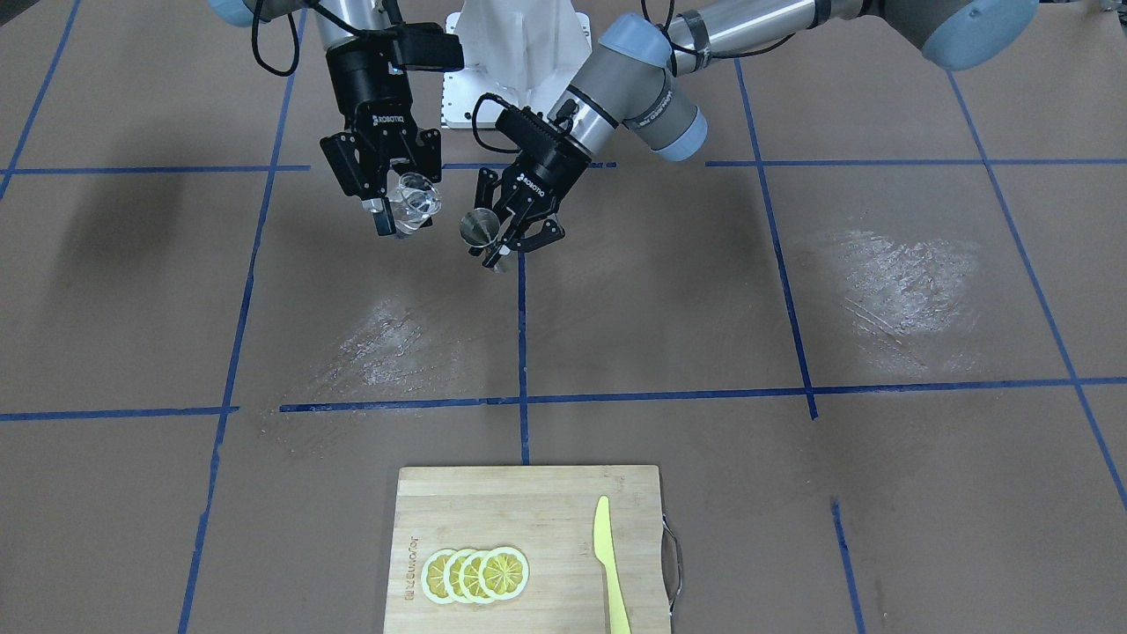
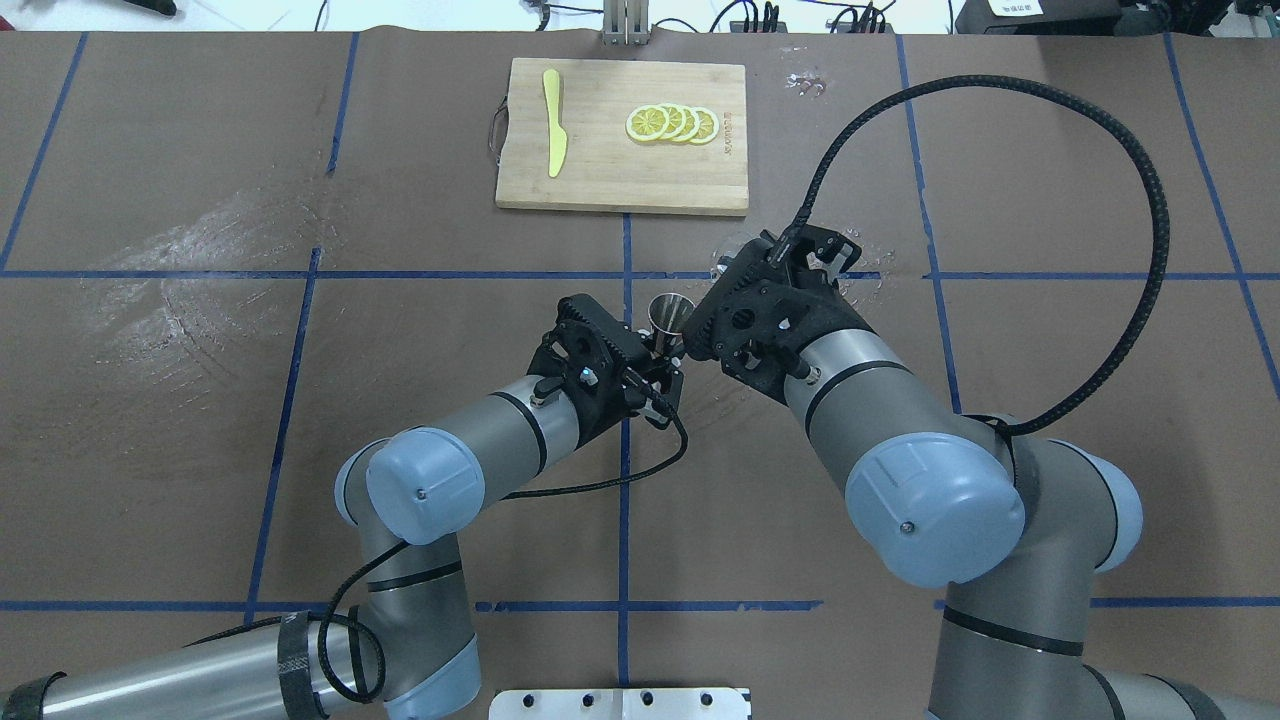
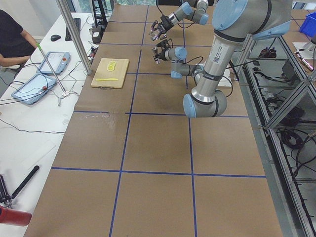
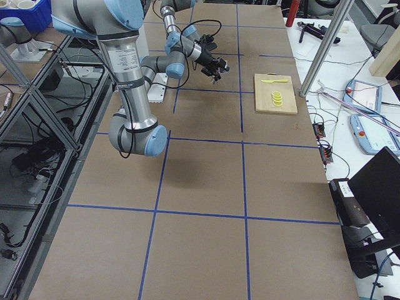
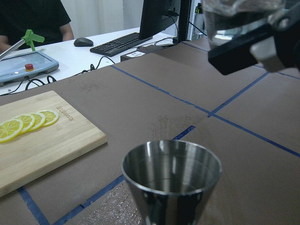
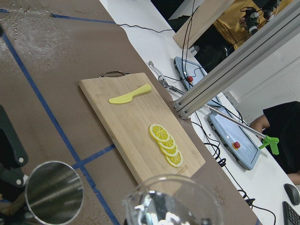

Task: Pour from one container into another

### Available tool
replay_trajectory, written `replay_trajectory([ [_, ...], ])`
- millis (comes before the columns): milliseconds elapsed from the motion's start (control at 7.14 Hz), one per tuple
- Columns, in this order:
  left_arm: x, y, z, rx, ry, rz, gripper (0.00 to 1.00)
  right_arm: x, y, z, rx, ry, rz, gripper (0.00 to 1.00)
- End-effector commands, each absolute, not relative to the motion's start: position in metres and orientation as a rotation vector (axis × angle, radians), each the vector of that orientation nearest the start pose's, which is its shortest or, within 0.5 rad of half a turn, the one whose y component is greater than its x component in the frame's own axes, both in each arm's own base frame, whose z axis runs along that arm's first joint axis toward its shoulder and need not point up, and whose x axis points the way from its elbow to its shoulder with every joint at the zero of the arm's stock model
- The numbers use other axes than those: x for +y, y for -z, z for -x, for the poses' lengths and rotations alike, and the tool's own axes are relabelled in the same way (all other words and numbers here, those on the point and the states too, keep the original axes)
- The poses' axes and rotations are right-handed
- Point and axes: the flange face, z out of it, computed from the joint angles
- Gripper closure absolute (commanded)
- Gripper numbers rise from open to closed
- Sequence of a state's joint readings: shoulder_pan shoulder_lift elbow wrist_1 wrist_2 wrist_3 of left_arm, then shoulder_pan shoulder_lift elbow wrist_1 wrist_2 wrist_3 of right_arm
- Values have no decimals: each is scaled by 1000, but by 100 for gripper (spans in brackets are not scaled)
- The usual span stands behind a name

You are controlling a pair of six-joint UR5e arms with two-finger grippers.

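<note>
My left gripper [image 1: 500, 239] is shut on the grey steel jigger [image 1: 479, 227], holding it above the table near the middle with its mouth up. The jigger [image 5: 171, 174] fills the bottom of the left wrist view, and I cannot tell what is inside it. My right gripper [image 1: 398, 204] is shut on the small clear glass cup [image 1: 416, 202], which hangs close beside the jigger and a little higher. In the left wrist view the cup [image 5: 243, 18] sits at the top right, over the jigger's far side. From the right wrist, the cup's rim [image 6: 173, 202] is just right of the jigger [image 6: 54, 190].
A wooden cutting board [image 1: 493, 502] lies at the table's operator side, carrying several lemon slices [image 1: 475, 574] and a yellow plastic knife [image 1: 609, 563]. Wet smears [image 1: 387, 339] mark the brown table cover. Operators, tablets and a keyboard sit beyond the table's edge.
</note>
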State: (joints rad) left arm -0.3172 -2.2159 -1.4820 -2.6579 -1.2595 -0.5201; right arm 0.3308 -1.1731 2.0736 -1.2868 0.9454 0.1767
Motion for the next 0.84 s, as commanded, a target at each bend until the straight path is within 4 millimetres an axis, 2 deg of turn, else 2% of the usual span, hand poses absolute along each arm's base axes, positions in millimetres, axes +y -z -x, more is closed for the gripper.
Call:
replay_trajectory([
  [0,-365,-186,-595,1118,-306,-1215,100,-350,-185,432,-293,599,-1248,100],
  [420,-363,-180,-595,1128,-304,-1219,100,-351,-189,437,-277,615,-1237,100],
  [700,-363,-178,-595,1131,-303,-1221,100,-351,-174,440,-216,683,-1239,100],
])
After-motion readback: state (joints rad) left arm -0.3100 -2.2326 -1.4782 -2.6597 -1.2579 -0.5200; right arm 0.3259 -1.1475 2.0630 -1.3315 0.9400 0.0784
